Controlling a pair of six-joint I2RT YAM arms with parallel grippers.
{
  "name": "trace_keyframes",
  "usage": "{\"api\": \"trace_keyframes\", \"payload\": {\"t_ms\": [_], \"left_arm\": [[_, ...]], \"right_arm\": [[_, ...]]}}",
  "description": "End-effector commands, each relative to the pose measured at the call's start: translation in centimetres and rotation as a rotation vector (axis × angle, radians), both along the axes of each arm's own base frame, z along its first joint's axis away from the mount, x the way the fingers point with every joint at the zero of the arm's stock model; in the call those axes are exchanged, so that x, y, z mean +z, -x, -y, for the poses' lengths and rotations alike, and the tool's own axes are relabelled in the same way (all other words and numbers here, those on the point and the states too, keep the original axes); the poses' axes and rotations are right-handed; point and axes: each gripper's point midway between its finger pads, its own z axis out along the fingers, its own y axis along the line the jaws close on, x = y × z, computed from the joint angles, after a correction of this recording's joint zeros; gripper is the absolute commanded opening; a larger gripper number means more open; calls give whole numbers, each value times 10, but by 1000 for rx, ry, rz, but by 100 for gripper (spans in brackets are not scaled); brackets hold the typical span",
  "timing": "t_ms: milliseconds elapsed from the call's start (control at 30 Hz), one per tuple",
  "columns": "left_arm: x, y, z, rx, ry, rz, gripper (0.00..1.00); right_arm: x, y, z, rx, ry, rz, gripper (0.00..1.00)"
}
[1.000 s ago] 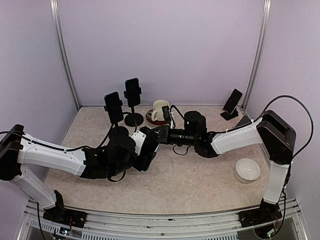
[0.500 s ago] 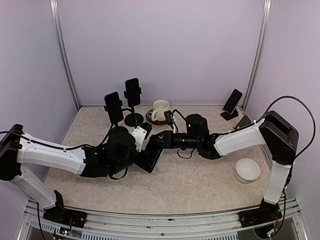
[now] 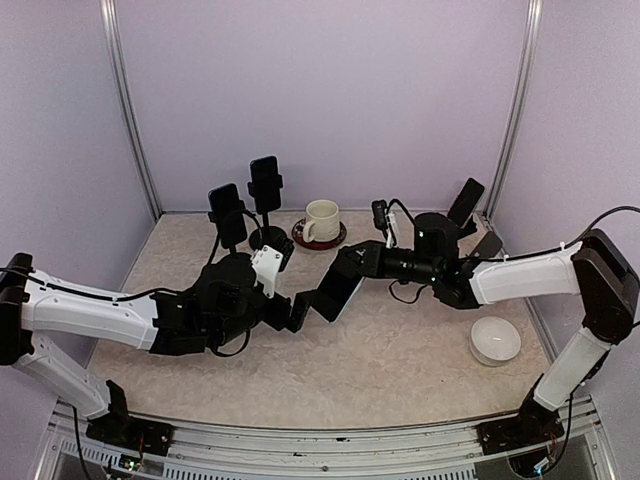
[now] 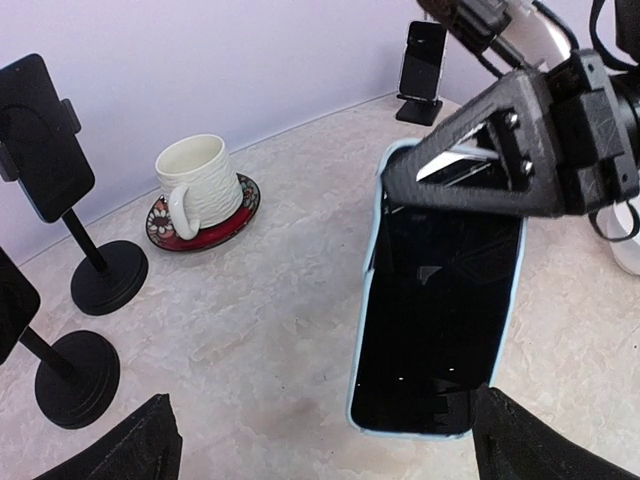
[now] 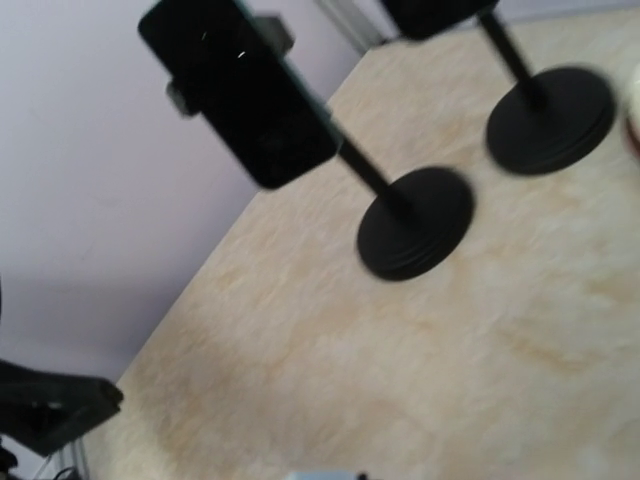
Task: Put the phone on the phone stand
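Observation:
A phone (image 3: 335, 297) with a dark screen and a light blue case hangs tilted above the middle of the table. My right gripper (image 3: 350, 270) is shut on its upper end. In the left wrist view the phone (image 4: 440, 320) fills the right half, with the right gripper (image 4: 420, 175) clamped on its top. My left gripper (image 3: 290, 311) stands open just left of the phone's lower end and does not touch it. Two pole phone stands (image 3: 229, 215) (image 3: 265, 185) at the back left each carry a dark phone. A low phone stand (image 3: 464, 205) at the back right also carries one.
A white cup on a red saucer (image 3: 322, 220) stands at the back centre. A white bowl (image 3: 496, 340) sits at the right. The pole stands' round bases (image 5: 415, 222) (image 5: 550, 118) lie ahead of the right wrist camera. Walls enclose the table.
My left gripper has opened fully and let go of the phone. The right arm has carried the phone to the right, away from the left gripper.

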Motion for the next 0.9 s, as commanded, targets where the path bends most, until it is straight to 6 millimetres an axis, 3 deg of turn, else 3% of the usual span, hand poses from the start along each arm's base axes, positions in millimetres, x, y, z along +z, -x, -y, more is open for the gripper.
{"api": "trace_keyframes", "payload": {"t_ms": [0,533,867], "left_arm": [[-1,2,-8,9,4,10,99],[-14,5,-12,-2,0,-10,99],[-20,5,-8,-15,1,-25,99]], "right_arm": [[32,-6,26,-83,-3,99,0],[52,-12,116,-339,69,175,0],[60,-11,152,-430,109,221,0]]}}
